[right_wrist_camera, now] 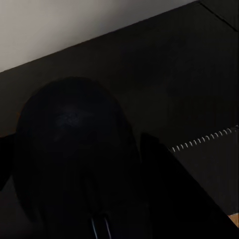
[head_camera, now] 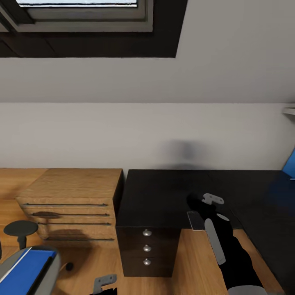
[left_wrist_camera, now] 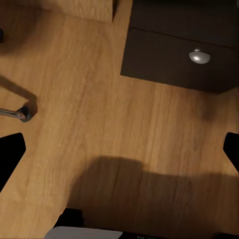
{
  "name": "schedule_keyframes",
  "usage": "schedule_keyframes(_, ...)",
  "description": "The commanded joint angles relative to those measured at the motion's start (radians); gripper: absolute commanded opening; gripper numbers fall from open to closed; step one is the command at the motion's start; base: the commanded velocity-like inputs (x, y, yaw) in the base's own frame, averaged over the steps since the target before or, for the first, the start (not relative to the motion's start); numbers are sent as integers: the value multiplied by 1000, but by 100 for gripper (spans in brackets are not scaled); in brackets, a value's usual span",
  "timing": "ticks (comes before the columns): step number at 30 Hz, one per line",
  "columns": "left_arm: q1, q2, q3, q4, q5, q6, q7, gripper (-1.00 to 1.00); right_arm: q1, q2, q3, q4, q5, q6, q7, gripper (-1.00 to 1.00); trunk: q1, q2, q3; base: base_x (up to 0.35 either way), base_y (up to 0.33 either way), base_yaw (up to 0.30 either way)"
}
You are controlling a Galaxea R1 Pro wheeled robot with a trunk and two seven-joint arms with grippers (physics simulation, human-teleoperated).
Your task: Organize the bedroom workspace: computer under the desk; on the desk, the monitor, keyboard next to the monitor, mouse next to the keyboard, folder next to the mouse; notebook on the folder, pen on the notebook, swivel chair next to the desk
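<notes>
My right gripper (head_camera: 197, 203) reaches over the black top of the desk (head_camera: 164, 188) and is shut on the black mouse (right_wrist_camera: 74, 149), which sits dark between its fingers (right_wrist_camera: 169, 194) just above the desktop. The small dark grey notebook (head_camera: 195, 221) lies flat at the desk's front edge under my right wrist; its spiral edge (right_wrist_camera: 204, 140) shows in the right wrist view. The blue folder (head_camera: 24, 276) rests on the swivel chair (head_camera: 20, 228) at the lower left. My left gripper (left_wrist_camera: 119, 154) hangs open over the wooden floor, nothing between its fingers.
A light wooden drawer unit (head_camera: 73, 200) stands left of the desk's black drawers with silver knobs (head_camera: 146, 248). A chrome chair leg with a castor (left_wrist_camera: 20, 113) lies on the floor by my left gripper. A blue object (head_camera: 290, 164) sits at the desk's far right.
</notes>
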Motion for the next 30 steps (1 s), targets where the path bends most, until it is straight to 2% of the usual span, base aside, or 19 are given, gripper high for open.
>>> schedule_keyframes(1, -1, 1, -4, -2, 5, 3, 8, 100, -1, 1, -1, -1, -13, 1, -7, -100, 0, -1, -1, 0, 0, -275)
schedule_keyframes(23, -1, -3, -4, 28, 1, 3, 8, 100, -1, -3, 4, 2, -9, -1, -6, -100, 0, -1, 11, 0, 0, -276)
schedule_keyframes(30, -1, -3, -5, 28, 3, -10, 8, 100, -1, -2, 8, 56, -9, -7, -5, -100, 0, -1, 14, 0, 0, -277)
